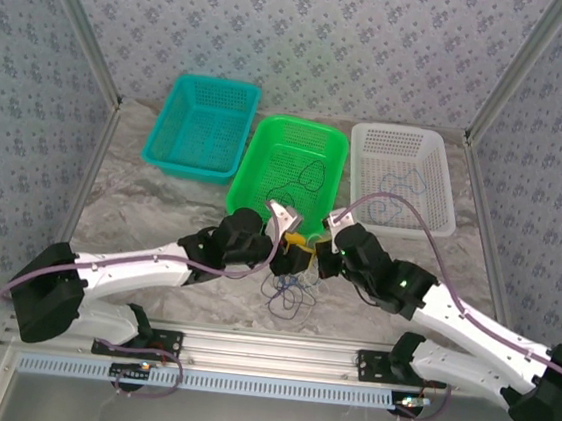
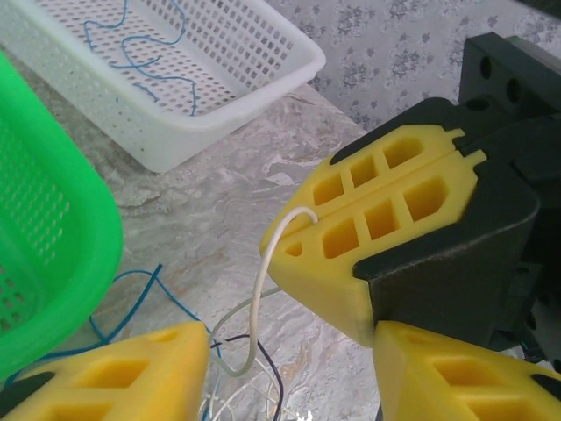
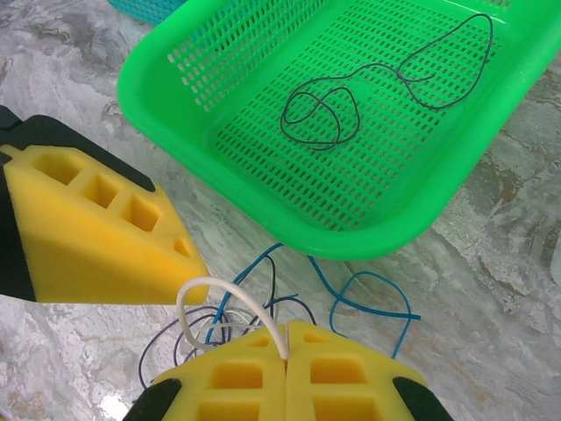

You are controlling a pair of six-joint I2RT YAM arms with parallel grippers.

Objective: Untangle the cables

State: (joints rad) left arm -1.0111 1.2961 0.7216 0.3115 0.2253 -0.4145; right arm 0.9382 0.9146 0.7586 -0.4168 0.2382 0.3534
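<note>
A loose tangle of thin blue, dark and whitish cables [image 1: 288,292] lies on the marble table in front of the green basket [image 1: 291,166]. My right gripper [image 3: 287,351] is shut on a white cable [image 3: 230,294], which arches up out of the fingertips and drops into the tangle. My left gripper [image 2: 289,386] faces it closely, jaws apart, and the white cable's loop [image 2: 256,298] hangs between its yellow fingers [image 2: 114,373] without touching them. In the top view, the two grippers [image 1: 291,254] [image 1: 322,259] meet just above the tangle. A blue cable [image 3: 377,303] curls beside it.
A dark cable [image 3: 324,114] lies loose in the green basket [image 3: 368,241]. The white basket [image 2: 219,123] at the right holds a blue cable [image 2: 140,53]. A teal basket [image 1: 201,127] stands at the back left. Patterned walls close in the table.
</note>
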